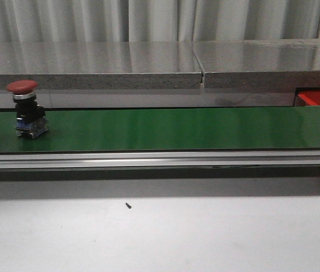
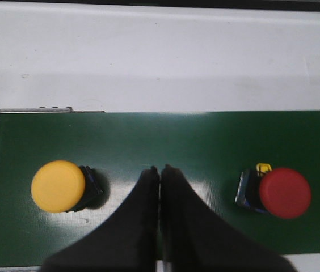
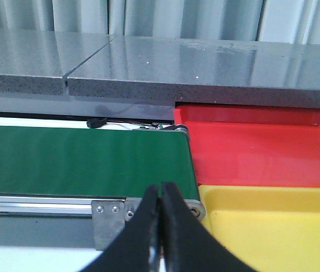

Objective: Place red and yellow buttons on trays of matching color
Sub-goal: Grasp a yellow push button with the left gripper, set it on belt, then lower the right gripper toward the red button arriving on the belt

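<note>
We see a long green belt [image 1: 171, 130], smooth and slightly glossy. At its end sit a red tray [image 3: 262, 150] and a yellow tray [image 3: 273, 221], plastic, flat-rimmed. Both grippers [image 2: 159, 171] [image 3: 160, 188] hover above the belt, jaws together, empty. The domed red button [image 2: 285, 192] and yellow button [image 2: 58, 186] stand on the belt.

The front camera faces 12 o'clock, low across the green belt [image 1: 165, 129]. The left wrist looks straight down on it, close. The right wrist views its end, near.
</note>
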Available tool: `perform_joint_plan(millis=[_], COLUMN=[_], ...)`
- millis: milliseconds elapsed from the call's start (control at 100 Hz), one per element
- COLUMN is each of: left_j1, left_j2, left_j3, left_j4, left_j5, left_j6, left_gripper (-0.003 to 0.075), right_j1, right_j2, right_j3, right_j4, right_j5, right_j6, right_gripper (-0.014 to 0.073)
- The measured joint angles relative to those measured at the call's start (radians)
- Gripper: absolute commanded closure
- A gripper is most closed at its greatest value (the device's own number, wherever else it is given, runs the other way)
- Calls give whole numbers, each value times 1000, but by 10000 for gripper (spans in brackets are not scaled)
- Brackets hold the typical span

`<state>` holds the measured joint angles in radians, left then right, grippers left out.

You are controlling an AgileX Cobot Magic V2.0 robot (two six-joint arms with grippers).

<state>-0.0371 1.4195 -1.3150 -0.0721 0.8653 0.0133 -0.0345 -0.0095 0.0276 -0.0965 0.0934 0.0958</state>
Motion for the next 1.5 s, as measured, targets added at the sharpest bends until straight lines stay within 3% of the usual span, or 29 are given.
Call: perform_joint_plan(millis=[290, 730, 1060, 1220, 1500], left_j1=[-93, -95, -95, -95, -95], left_j2=[-206, -665, -985, -1034, -1036], left_j3=[214, 577, 742, 755, 757], left_j4=[17, 5, 0, 0, 0], left_j5=[-85, -227, -223, -209, -209], left_j6=[2, 2, 2, 2, 2], left_gripper=[739, 739, 739, 739, 739], right_j1=[0, 0, 0, 0, 0], right_j2=[0, 0, 0, 67, 386], right_j3=[0, 0, -4, -112, -372], right_j4=[0, 0, 2, 8, 10], right_j5=[0, 0, 4, 136, 263], right_j6=[0, 0, 0, 0, 0], right_gripper=[708, 708, 708, 708, 708])
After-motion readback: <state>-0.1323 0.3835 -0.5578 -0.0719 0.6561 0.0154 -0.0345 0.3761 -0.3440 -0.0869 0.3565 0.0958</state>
